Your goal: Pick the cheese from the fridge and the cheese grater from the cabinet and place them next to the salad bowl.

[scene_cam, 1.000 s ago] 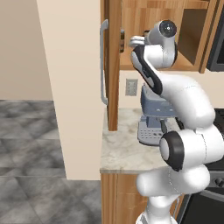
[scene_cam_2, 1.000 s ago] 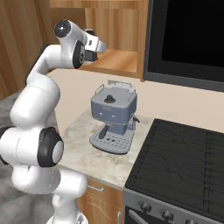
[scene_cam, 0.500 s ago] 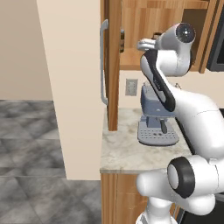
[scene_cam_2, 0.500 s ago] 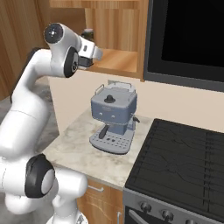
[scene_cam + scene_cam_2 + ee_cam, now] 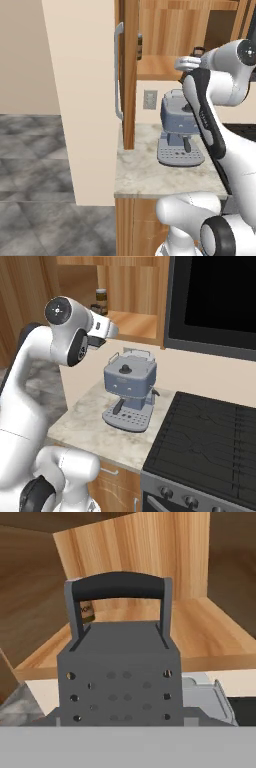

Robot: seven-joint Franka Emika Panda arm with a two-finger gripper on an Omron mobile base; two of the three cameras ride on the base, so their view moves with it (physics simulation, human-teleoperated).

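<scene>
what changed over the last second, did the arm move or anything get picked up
The arm has swung toward the stove side, drawing the hand back out of the cabinet, with the cheese grater close in front of the hand camera, apparently coming with it. No grasp or release shows. The coffee machine, jar and open cabinet door stayed put.

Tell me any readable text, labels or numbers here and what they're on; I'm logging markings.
None can be read.
Jar behind the grater: label too blurred to read.
Coffee machine: no legible brand.
Stove knobs: no readable marks.
</scene>
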